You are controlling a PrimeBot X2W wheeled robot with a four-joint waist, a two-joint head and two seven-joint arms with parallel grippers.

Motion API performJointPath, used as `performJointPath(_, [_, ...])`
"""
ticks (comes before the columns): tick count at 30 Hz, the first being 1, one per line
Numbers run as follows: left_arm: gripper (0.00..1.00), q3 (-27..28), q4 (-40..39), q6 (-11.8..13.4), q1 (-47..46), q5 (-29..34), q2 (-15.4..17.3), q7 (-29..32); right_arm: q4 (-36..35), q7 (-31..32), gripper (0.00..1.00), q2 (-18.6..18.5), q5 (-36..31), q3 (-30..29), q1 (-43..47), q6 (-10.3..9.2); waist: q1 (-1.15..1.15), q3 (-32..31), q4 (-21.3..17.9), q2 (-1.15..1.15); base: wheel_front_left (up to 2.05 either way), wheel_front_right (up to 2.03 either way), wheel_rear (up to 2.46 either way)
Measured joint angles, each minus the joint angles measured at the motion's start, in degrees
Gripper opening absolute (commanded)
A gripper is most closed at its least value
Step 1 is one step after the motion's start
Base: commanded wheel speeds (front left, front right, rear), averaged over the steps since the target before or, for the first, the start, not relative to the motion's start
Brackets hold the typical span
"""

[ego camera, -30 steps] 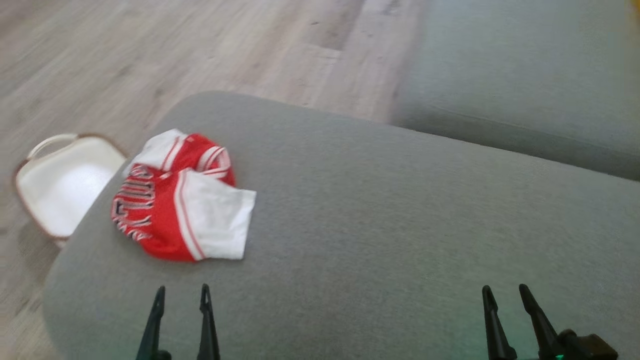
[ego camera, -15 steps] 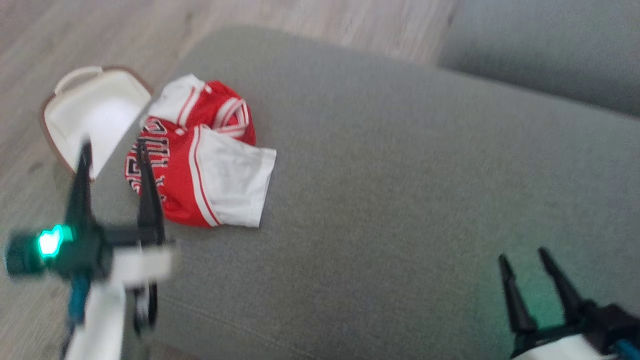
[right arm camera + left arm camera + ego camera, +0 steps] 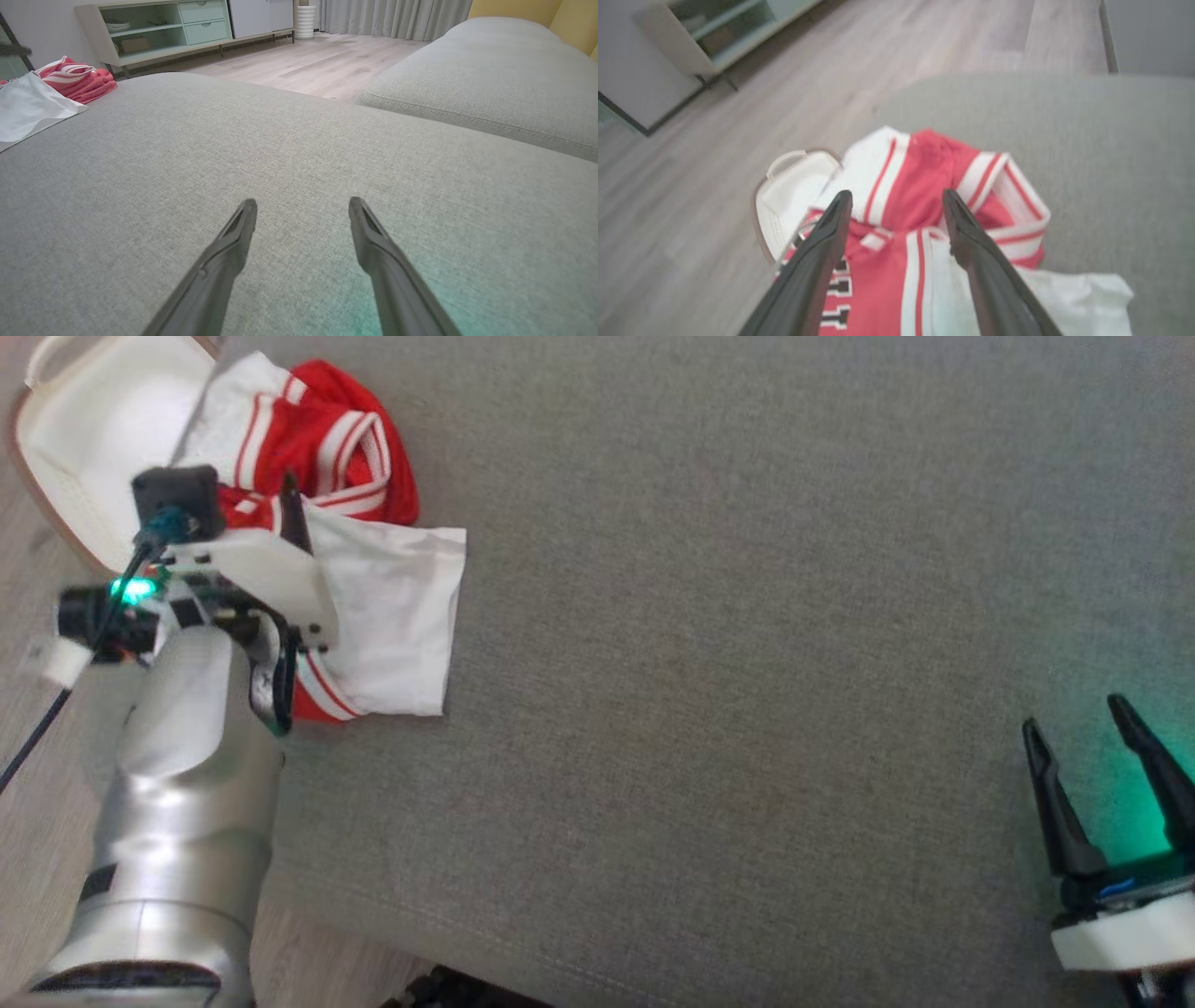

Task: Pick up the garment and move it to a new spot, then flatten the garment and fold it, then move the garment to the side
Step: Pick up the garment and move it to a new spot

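A crumpled red and white garment with dark lettering lies near the far left edge of a grey cushion. My left arm reaches over it. In the left wrist view the left gripper hangs open just above the garment, its two fingers astride the red middle and holding nothing. One dark finger shows past the wrist in the head view. My right gripper stands open over bare cushion at the lower right, far from the garment; the right gripper has nothing between its fingers.
A white basket with a brown rim sits on the wood floor, right against the cushion's left edge beside the garment. A second grey cushion lies beyond a gap on the right. A pale green cabinet stands across the floor.
The head camera has tipped down, shifting the whole picture. My left arm has reached forward from the near edge to over the garment. Both grippers stay open.
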Motion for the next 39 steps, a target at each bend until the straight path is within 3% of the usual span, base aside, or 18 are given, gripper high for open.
performJointPath(6, [0.97,0.6,12.6,0.3,-2.0,-1.2,-0.3,2.6,-0.7,0.0,1.00,-1.1,0.1,0.5,-2.2,0.00,-0.01,3.3,-1.4,0.00,0.00,0.00,0.00])
performJointPath(7, [0.00,0.8,13.3,0.6,-2.4,-1.5,-0.2,1.9,-0.7,0.0,1.00,-1.1,0.1,0.6,-2.5,0.00,-0.02,3.6,-1.8,0.00,0.00,0.00,0.00])
performJointPath(14, [0.00,0.3,15.2,1.2,-4.0,-0.6,1.7,-11.0,0.7,0.0,1.00,1.1,0.6,1.8,-3.1,0.00,-0.03,1.5,-3.7,0.00,0.00,0.00,0.00])
performJointPath(20, [0.00,-1.4,13.2,-1.3,-4.1,0.8,5.6,-17.5,3.6,-0.1,1.00,6.1,1.1,3.9,-3.4,0.00,-0.03,-4.8,-5.9,0.00,0.00,0.00,0.00])
performJointPath(27, [0.00,-4.5,3.3,-4.5,-4.8,2.7,7.4,-18.7,5.9,-0.1,1.00,11.4,1.1,5.4,-2.9,0.00,-0.04,-13.1,-10.8,0.01,0.00,0.00,0.00])
performJointPath(35, [0.00,-7.3,-13.9,-7.3,-5.4,1.6,7.4,-13.0,7.3,-0.1,1.00,15.2,1.1,7.2,-1.5,0.00,-0.04,-19.4,-21.1,0.01,0.00,0.00,0.00])
performJointPath(39, [0.00,-7.7,-21.8,-6.9,-5.4,1.2,7.0,-10.6,7.5,-0.1,1.00,15.8,1.1,7.5,-1.5,0.00,-0.03,-21.3,-26.9,0.00,0.00,0.00,0.00])
